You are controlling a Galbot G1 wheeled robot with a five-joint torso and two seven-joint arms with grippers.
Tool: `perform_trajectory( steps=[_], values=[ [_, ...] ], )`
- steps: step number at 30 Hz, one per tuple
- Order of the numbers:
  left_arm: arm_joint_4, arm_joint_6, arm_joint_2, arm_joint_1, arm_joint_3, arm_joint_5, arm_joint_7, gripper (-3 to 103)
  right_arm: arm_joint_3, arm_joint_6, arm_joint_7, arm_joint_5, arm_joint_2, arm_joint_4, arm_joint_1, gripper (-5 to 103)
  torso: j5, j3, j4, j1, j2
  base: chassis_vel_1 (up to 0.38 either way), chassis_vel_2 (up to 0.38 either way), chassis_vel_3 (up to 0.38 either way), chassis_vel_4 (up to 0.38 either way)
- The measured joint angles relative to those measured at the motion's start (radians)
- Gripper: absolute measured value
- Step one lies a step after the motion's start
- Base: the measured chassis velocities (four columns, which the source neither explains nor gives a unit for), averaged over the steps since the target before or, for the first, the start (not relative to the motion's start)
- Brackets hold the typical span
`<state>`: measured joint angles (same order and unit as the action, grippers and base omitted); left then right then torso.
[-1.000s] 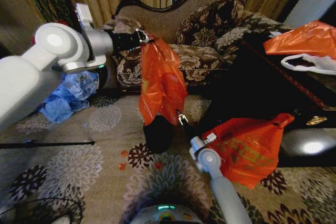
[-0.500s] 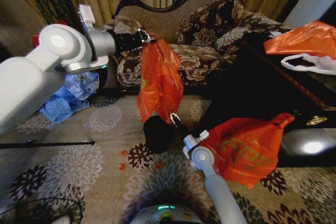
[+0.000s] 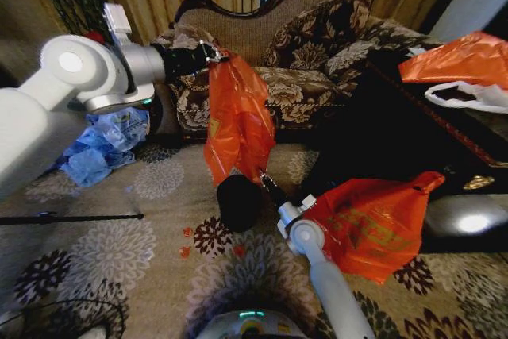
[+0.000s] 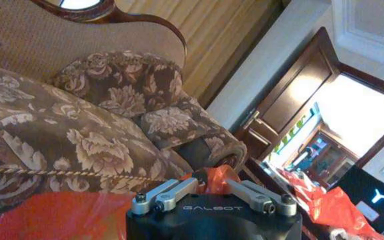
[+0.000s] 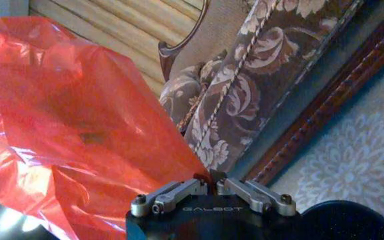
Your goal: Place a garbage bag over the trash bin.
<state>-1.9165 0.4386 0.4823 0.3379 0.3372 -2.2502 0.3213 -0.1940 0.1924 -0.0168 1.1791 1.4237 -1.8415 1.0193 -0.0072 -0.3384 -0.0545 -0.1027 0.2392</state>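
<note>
The garbage bag (image 3: 237, 117) hangs as a long orange-red sheet in front of the sofa. My left gripper (image 3: 216, 55) is shut on its top edge, and the left wrist view shows that gripper (image 4: 212, 184) pinching the orange plastic. The black trash bin (image 3: 238, 201) stands on the carpet directly under the bag's lower end. My right gripper (image 3: 263, 178) is at the bag's lower right edge, just above the bin's rim. In the right wrist view that gripper (image 5: 213, 181) is shut on a corner of the garbage bag (image 5: 65, 125), beside the trash bin (image 5: 352, 220).
A bigger orange bundle with yellowish print (image 3: 373, 226) lies right of my right arm. A black table (image 3: 397, 136) at right carries another orange bag (image 3: 464, 57) and a white bag (image 3: 470, 94). Blue bags (image 3: 103, 144) lie at left, and the sofa (image 3: 302, 45) stands behind.
My right gripper has shifted slightly left, closing on the bag's lower edge. The bag's bottom still hangs at about the same height.
</note>
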Motion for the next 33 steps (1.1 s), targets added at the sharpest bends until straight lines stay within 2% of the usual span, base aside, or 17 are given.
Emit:
perform_trajectory(
  steps=[5, 7, 8, 10, 13, 14, 16, 19, 20, 22, 23, 25, 27, 28, 29, 33],
  values=[
    [-0.007, -0.003, -0.004, -0.02, -0.022, -0.001, 0.0, 0, 0.002, -0.027, -0.012, -0.074, 0.0, 0.005, -0.001, 0, 0.0, 0.0, -0.0001, 0.0, 0.0, 0.0, 0.0, 0.0, 0.0],
    [-0.022, -0.007, -0.011, -0.055, -0.059, -0.004, 0.001, 0, 0.001, -0.066, -0.037, -0.174, -0.003, 0.003, 0.001, 0, 0.0001, 0.0, 0.0, 0.0, 0.0, 0.0, 0.0, 0.0, 0.0],
    [-0.022, -0.007, -0.011, -0.055, -0.059, -0.004, 0.001, 0, 0.001, -0.066, -0.037, -0.174, -0.003, 0.003, 0.001, 0, 0.0001, 0.0, 0.0, 0.0, 0.0, 0.0, 0.0, 0.0, 0.0],
    [-0.044, -0.011, -0.027, -0.114, -0.114, -0.004, 0.004, 0, -0.005, -0.109, -0.071, -0.272, -0.012, -0.022, 0.007, 0, 0.0001, 0.0, -0.0001, 0.0, 0.0, 0.0, 0.0, 0.0, 0.0],
    [-0.059, -0.011, -0.04, -0.175, -0.165, -0.004, 0.007, 0, -0.011, -0.128, -0.091, -0.316, -0.021, -0.045, 0.012, 0, 0.0003, 0.0, -0.0001, 0.0, 0.0, 0.0, 0.0, 0.0, 0.0],
    [-0.076, -0.012, -0.056, -0.246, -0.22, 0.0, 0.01, 0, -0.016, -0.142, -0.112, -0.346, -0.032, -0.07, 0.019, 0, 0.0, 0.0, -0.0002, 0.0, 0.0, 0.0, 0.0, 0.0, 0.0],
    [-0.087, -0.014, -0.065, -0.288, -0.25, 0.002, 0.012, 0, -0.018, -0.149, -0.123, -0.356, -0.038, -0.083, 0.023, 0, 0.0, 0.0, -0.0001, 0.0, 0.0, 0.0, 0.0, 0.0, 0.0],
    [-0.146, -0.032, -0.119, -0.492, -0.389, 0.025, 0.012, 0, -0.027, -0.163, -0.15, -0.366, -0.06, -0.129, 0.041, 0, -0.0001, 0.0, 0.0, 0.0, 0.0, 0.0, 0.0, 0.0, 0.0],
    [-0.146, -0.032, -0.119, -0.492, -0.389, 0.025, 0.012, 0, -0.027, -0.163, -0.15, -0.366, -0.06, -0.129, 0.041, 0, -0.0001, 0.0, 0.0, 0.0, 0.0, 0.0, 0.0, 0.0, 0.0],
    [-0.195, -0.054, -0.157, -0.641, -0.45, 0.047, 0.003, 0, -0.035, -0.164, -0.16, -0.362, -0.073, -0.163, 0.064, 0, 0.0, 0.0, 0.0007, 0.0, 0.0, 0.0, 0.0, 0.0, 0.0],
    [-0.204, -0.058, -0.155, -0.68, -0.453, 0.058, -0.002, 0, -0.046, -0.164, -0.162, -0.361, -0.076, -0.184, 0.082, 0, 0.0001, 0.0, 0.0014, 0.0, 0.0, 0.0, 0.0, 0.0, 0.0],
    [-0.199, -0.059, -0.138, -0.703, -0.443, 0.069, -0.007, 0, -0.065, -0.165, -0.165, -0.362, -0.08, -0.209, 0.111, 0, 0.0004, 0.0, 0.0012, 0.0, 0.0, 0.0, 0.0, 0.0, 0.0],
    [-0.189, -0.06, -0.089, -0.736, -0.422, 0.096, -0.025, 0, -0.088, -0.165, -0.175, -0.363, -0.084, -0.25, 0.156, 0, -0.0013, 0.0, -0.0016, 0.0, 0.0, 0.0, 0.0, 0.0, 0.0],
    [-0.189, -0.06, -0.089, -0.736, -0.422, 0.096, -0.025, 0, -0.088, -0.165, -0.175, -0.363, -0.084, -0.25, 0.156, 0, -0.0013, 0.0, -0.0016, 0.0, 0.0, 0.0, 0.0, 0.0, 0.0],
    [-0.186, -0.06, -0.07, -0.745, -0.416, 0.109, -0.028, 0, -0.088, -0.165, -0.176, -0.364, -0.087, -0.255, 0.165, 0, 0.0008, 0.0, -0.0008, 0.0, 0.0, 0.0, 0.0, 0.0, 0.0],
    [-0.153, -0.06, -0.05, -0.704, -0.4, 0.109, -0.029, 0, -0.086, -0.155, -0.172, -0.356, -0.093, -0.25, 0.166, 0, -0.0002, 0.0, 0.0, 0.0, 0.0, 0.0, 0.0, 0.0, 0.0]
  ],
)
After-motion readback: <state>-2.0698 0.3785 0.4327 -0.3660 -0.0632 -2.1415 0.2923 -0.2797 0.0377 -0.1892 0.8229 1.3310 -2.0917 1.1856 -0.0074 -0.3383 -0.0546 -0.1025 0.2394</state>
